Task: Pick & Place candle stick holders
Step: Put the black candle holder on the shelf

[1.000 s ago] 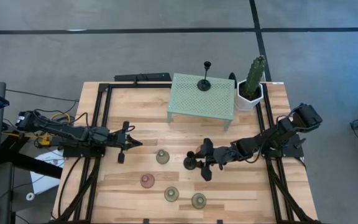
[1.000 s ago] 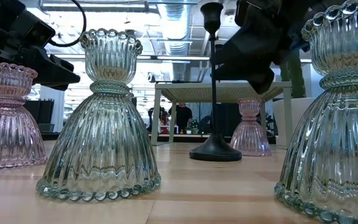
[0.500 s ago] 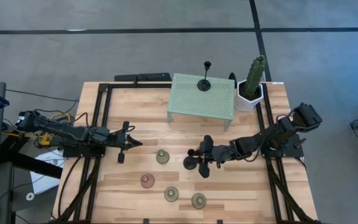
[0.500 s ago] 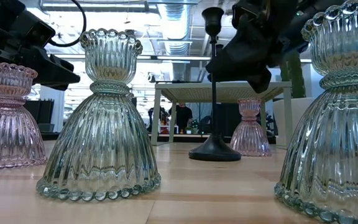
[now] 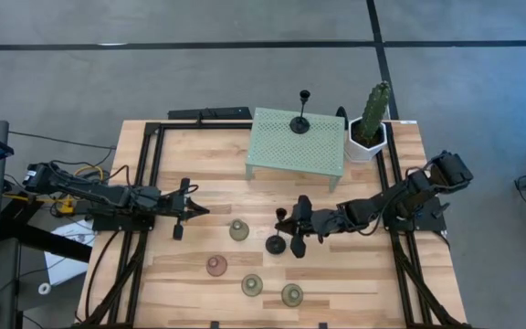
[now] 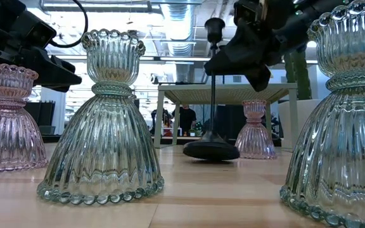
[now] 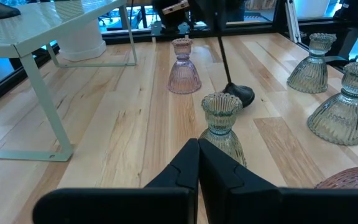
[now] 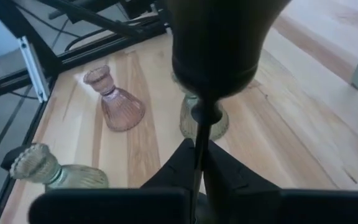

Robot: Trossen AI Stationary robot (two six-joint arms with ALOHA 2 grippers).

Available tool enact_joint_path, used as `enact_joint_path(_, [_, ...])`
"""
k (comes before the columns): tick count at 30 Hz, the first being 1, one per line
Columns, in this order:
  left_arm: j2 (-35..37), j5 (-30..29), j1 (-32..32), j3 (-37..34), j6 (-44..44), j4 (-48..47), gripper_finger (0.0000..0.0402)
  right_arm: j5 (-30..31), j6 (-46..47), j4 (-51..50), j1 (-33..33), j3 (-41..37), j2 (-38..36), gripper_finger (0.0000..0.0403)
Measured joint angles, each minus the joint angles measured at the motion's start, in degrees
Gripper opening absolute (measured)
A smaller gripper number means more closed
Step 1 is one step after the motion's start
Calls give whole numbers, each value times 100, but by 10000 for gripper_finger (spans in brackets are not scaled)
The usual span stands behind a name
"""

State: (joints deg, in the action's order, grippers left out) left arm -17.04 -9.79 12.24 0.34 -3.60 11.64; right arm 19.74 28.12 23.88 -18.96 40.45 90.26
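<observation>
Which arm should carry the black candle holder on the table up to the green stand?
The right. Its gripper is already shut on the black candle holder, whose base is tilted up off the table. The left gripper sits shut farther away.

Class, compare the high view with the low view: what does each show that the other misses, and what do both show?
Only the high view shows the whole cactus in a white pot and a second black holder on the mint stand.

Only the low view shows people standing in the room beyond the table, and the ribbed glass of the nearest green holder.

Both show the right gripper shut on the stem of the black candle stick holder, tilted, its base lifting.
</observation>
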Motion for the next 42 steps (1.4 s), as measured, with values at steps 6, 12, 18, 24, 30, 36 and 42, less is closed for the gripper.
enact_joint_path(6, [0, -1, -1, 0, 0, 0, 6, -14, -226, 171, 6, 0, -124, 5])
enact_joint_path(12, [0, 1, 1, 0, 0, 0, 6, -16, -280, -552, 141, 180, -794, 4])
enact_joint_path(18, [0, 1, -1, 0, 0, 0, 6, 128, -695, -2651, 362, 1291, -1346, 3])
enact_joint_path(24, [0, -1, -1, 0, 0, 2, 6, 130, -1393, -4001, 873, 2420, -1588, 1])
enact_joint_path(30, [0, 0, 0, 0, 0, 0, 6, 45, -1858, -4355, 1741, 2780, -1704, 1])
enact_joint_path(36, [0, -1, -1, 0, 0, 2, 6, -473, -1974, -4458, 2717, 2778, -1725, 1])
enact_joint_path(42, [0, -1, 0, 0, 0, 2, 6, -555, -2059, -4603, 3376, 2772, -1681, 0])
